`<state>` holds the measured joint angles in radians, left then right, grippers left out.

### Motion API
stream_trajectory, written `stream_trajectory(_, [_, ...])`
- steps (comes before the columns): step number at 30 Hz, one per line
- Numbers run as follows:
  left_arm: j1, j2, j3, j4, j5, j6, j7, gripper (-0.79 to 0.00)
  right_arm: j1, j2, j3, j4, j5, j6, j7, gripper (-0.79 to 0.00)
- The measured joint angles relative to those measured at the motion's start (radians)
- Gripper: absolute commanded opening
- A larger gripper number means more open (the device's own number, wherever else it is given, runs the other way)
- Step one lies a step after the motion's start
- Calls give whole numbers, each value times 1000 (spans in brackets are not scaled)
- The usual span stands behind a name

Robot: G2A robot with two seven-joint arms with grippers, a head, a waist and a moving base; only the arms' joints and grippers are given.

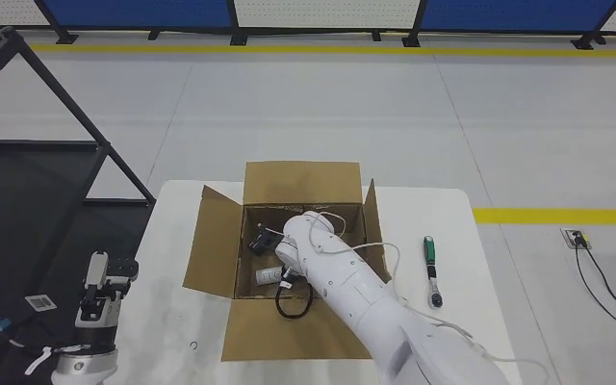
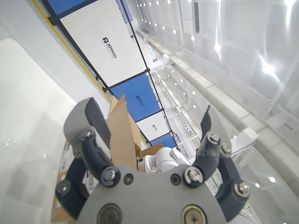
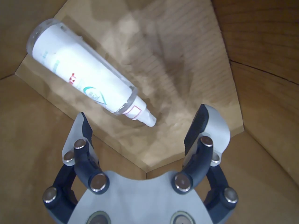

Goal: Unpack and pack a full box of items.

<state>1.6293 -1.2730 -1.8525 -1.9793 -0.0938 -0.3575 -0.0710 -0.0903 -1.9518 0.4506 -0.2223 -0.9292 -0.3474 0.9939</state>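
Box (image 1: 303, 183) stands open on the tabletop (image 1: 452, 221). Right gripper (image 3: 142, 114) is released inside it, near a tube (image 3: 84, 71). Left gripper (image 2: 149, 106) is released too.

The right arm (image 1: 385, 318) stretches from the near right toward the far left, and its wrist bends downward near the middle of the scene. The right gripper (image 3: 142, 115) points down, its fingers (image 3: 201, 122) spread wide with nothing between them. The left arm (image 1: 94, 313) stands at the near left. The left gripper (image 2: 150, 115) tilts upward, likewise wide apart and empty.
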Motion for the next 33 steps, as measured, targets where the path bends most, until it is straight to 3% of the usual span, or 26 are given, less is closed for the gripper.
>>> stream_trajectory(5, [8,-2,2,-2,4,-5,10,0,-1,-4,1,11,-5,-69,-9,0])
stream_trajectory(7, [11,-3,2,-2,4,-7,13,0,1,-5,1,16,-7,-98,-16,-222])
stream_trajectory(9, [14,-4,1,-2,3,-10,16,0,1,-6,0,21,-13,-122,-24,-394])
stream_trajectory(13, [19,-6,-2,-1,4,-16,24,0,0,-10,-4,27,-25,-158,-35,-480])
stream_trajectory(21, [30,-9,-4,-5,2,-25,30,0,0,-15,-7,38,-44,-221,-60,-474])
stream_trajectory(28, [38,-11,-8,-10,3,-32,36,0,0,-21,-8,46,-53,-250,-53,-416])
stream_trajectory(30, [40,-12,-9,-10,3,-34,37,0,0,-23,-7,49,-53,-254,-46,-449])
stream_trajectory(33, [42,-13,-10,-10,2,-36,37,0,0,-26,-4,52,-50,-255,-42,-573])
